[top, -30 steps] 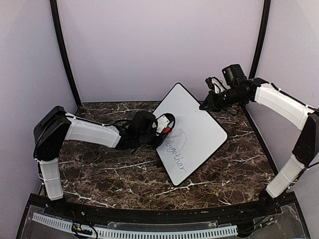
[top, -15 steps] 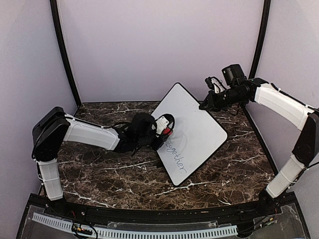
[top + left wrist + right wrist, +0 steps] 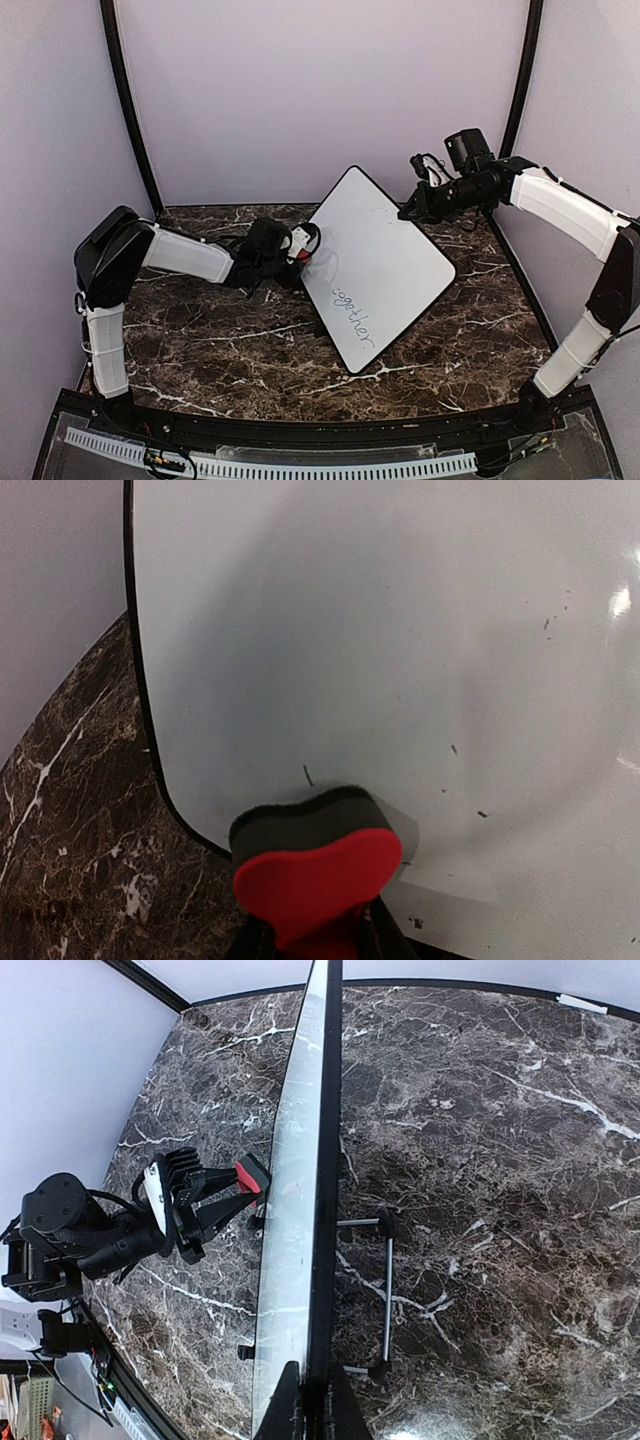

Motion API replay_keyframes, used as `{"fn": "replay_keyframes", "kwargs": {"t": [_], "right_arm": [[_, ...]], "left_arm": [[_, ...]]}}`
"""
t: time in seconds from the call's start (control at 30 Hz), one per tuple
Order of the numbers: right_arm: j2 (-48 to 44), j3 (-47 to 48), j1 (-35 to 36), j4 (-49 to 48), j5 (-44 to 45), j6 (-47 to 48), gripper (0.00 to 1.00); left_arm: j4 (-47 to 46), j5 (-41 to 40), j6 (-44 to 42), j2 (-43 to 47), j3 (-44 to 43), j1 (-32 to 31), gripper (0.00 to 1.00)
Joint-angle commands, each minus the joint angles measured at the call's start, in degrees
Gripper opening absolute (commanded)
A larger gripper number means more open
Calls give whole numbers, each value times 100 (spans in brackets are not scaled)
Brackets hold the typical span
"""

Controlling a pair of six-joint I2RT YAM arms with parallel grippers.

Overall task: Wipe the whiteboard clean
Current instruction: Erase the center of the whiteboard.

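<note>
The whiteboard [image 3: 385, 255] stands tilted on the marble table, with the dark handwritten word "together" [image 3: 352, 313] near its lower edge. My left gripper [image 3: 305, 250] is shut on a red eraser [image 3: 318, 872] with a black felt face, which is pressed against the board near its left edge. A few ink specks [image 3: 453, 748] dot the white surface around it. My right gripper [image 3: 408, 212] is shut on the board's upper right edge. In the right wrist view the whiteboard [image 3: 296, 1190] shows edge-on, with that gripper [image 3: 310, 1405] clamped over its rim.
A thin metal stand bar [image 3: 388, 1290] props the board from behind on the dark marble table [image 3: 200, 340]. Lilac walls and black corner posts [image 3: 125, 100] enclose the space. The left arm [image 3: 185, 258] stretches low across the table's left half.
My left gripper has carried the eraser leftward across the board to its left edge. The right gripper and the board have stayed put.
</note>
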State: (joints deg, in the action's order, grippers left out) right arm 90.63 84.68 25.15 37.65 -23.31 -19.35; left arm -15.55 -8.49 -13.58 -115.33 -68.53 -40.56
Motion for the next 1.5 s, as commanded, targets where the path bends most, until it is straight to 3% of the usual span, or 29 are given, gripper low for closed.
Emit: {"fn": "replay_keyframes", "kwargs": {"t": [0.0,0.4,0.6,0.77,1.03,1.47], "right_arm": [[51,-13,298,50,-664,652,0],[115,-6,313,50,-666,659,0],[130,30,315,72,-657,661,0],[115,4,315,58,-648,661,0],[34,-28,328,59,-640,661,0],[-1,-40,345,52,-622,670,0]], "left_arm": [[153,822,-101,13,142,-521,0],[-340,1436,160,388,486,-1332,0],[-294,1327,189,379,600,-1678,0],[-304,462,295,248,610,-1519,0],[280,-77,-151,42,128,-771,0],[117,609,-288,71,363,-984,0]]}}
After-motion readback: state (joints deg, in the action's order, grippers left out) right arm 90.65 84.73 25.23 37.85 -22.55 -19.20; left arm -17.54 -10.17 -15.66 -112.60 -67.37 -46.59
